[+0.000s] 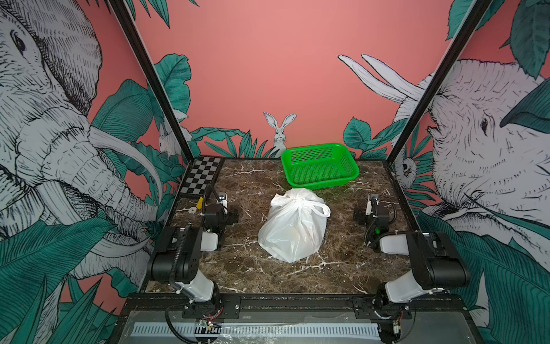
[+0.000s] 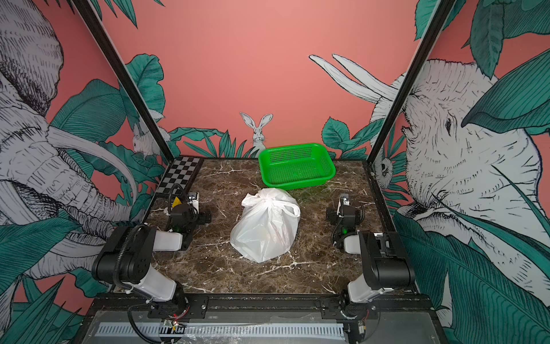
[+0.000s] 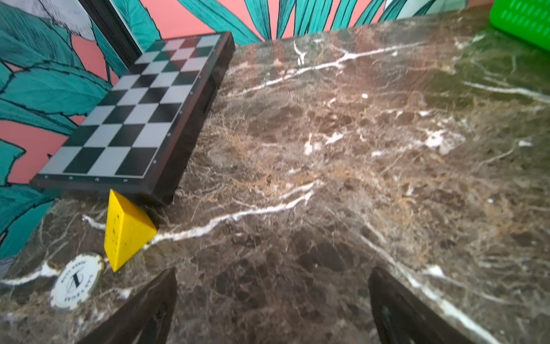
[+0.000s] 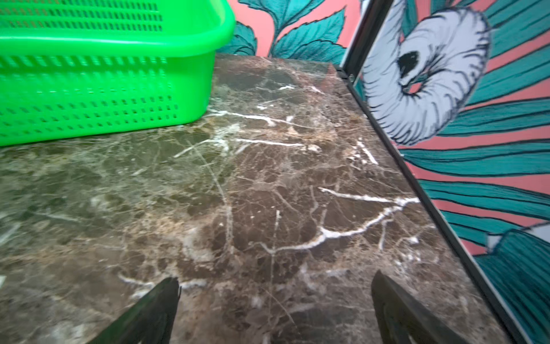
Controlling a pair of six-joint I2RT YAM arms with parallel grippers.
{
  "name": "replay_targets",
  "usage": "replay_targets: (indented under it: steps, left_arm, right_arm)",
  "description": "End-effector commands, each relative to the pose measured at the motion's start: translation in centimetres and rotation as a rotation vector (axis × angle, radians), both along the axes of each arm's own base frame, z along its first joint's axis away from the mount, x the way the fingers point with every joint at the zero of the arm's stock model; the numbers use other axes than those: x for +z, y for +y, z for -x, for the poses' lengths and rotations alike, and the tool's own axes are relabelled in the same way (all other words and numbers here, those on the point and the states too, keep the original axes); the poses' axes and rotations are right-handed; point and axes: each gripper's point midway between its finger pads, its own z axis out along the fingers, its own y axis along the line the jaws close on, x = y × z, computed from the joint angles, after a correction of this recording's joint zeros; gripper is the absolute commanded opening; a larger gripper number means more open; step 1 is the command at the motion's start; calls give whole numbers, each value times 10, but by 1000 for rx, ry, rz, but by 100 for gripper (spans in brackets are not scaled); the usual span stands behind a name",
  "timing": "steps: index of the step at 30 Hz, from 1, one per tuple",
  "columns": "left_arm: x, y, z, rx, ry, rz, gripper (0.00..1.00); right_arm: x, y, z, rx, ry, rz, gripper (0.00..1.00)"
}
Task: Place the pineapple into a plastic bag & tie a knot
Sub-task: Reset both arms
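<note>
Bag (image 1: 293, 235): knot (image 1: 295, 200) on top, midway between the arms, neither nearer.
Jaws: both wide open, empty, bag beside, not ahead.

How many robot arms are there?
2. The left arm sits to the left of the plastic bag, the right arm to its right. None look hidden.
</note>
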Motion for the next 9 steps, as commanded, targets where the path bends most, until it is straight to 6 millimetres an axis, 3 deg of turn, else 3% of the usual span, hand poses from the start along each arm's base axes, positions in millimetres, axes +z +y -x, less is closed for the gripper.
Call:
replay_targets:
  steps: [1, 9]
  left_arm:
    - [22, -2, -7, -20, -69, 2, 100]
    - [23, -1, -7, -18, -75, 0, 100]
  right_arm:
    - [16, 5, -9, 17, -57, -15, 99]
    - [17, 5, -8, 22, -60, -16, 99]
